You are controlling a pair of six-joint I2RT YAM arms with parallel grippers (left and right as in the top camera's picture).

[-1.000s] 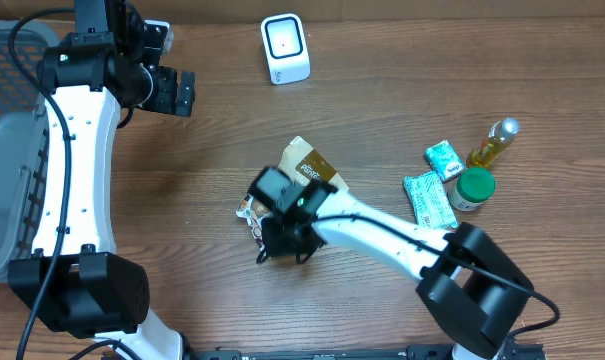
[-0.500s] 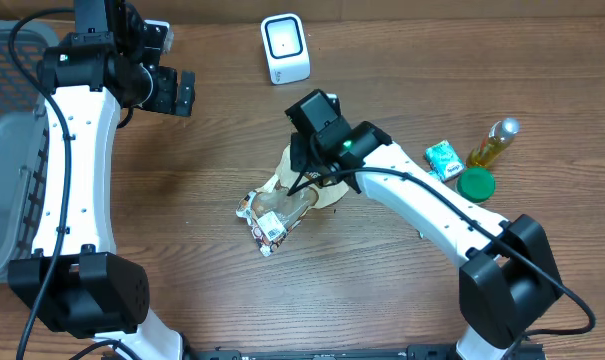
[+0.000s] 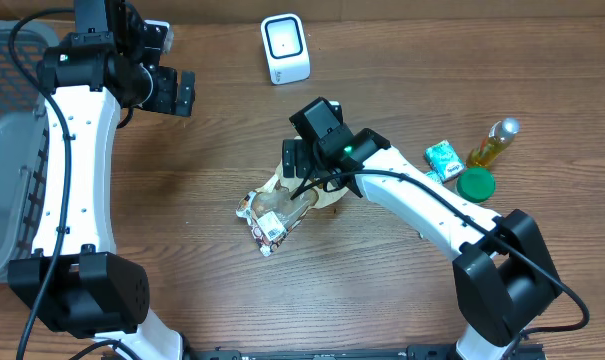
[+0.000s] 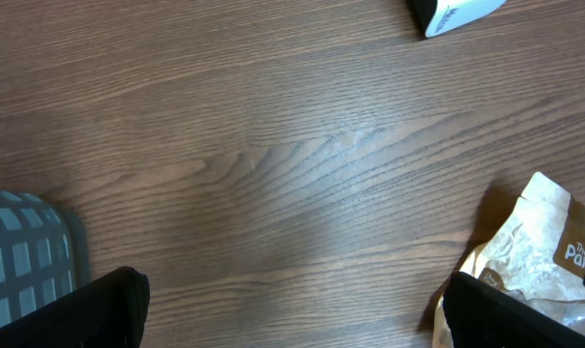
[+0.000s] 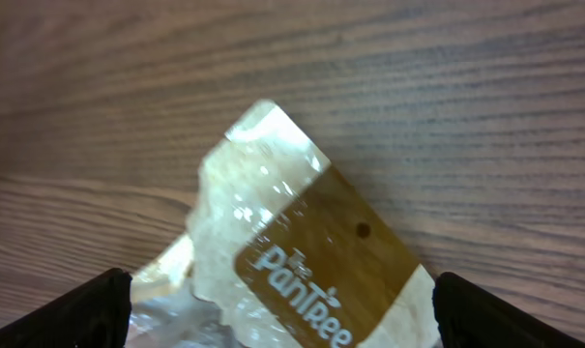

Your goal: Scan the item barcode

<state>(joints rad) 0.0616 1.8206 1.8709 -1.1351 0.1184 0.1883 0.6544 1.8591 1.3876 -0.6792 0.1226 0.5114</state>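
Note:
The item is a crinkled clear snack bag [image 3: 278, 208] with a brown "PanTree" label. It lies flat mid-table, a white barcode sticker [image 3: 271, 231] at its near end. My right gripper [image 3: 300, 165] hovers over the bag's far end, open, and holds nothing. In the right wrist view the bag [image 5: 302, 242] lies below and between the spread fingers of the right gripper [image 5: 292, 324]. The white scanner [image 3: 285, 48] stands at the back. My left gripper [image 3: 172, 92] is open at the back left, and the left wrist view shows bare wood between its fingers [image 4: 108, 309].
A grey basket [image 3: 7, 150] fills the left edge. At the right stand a yellow oil bottle [image 3: 492, 143], a green-lidded jar [image 3: 475, 185] and a small green packet [image 3: 442, 157]. The left wrist view catches the scanner [image 4: 456, 14] and the bag's corner [image 4: 543, 242].
My right arm swung from the bag's near side to its far end, and its jaws spread wide, leaving the bag on the table. The left arm has not moved.

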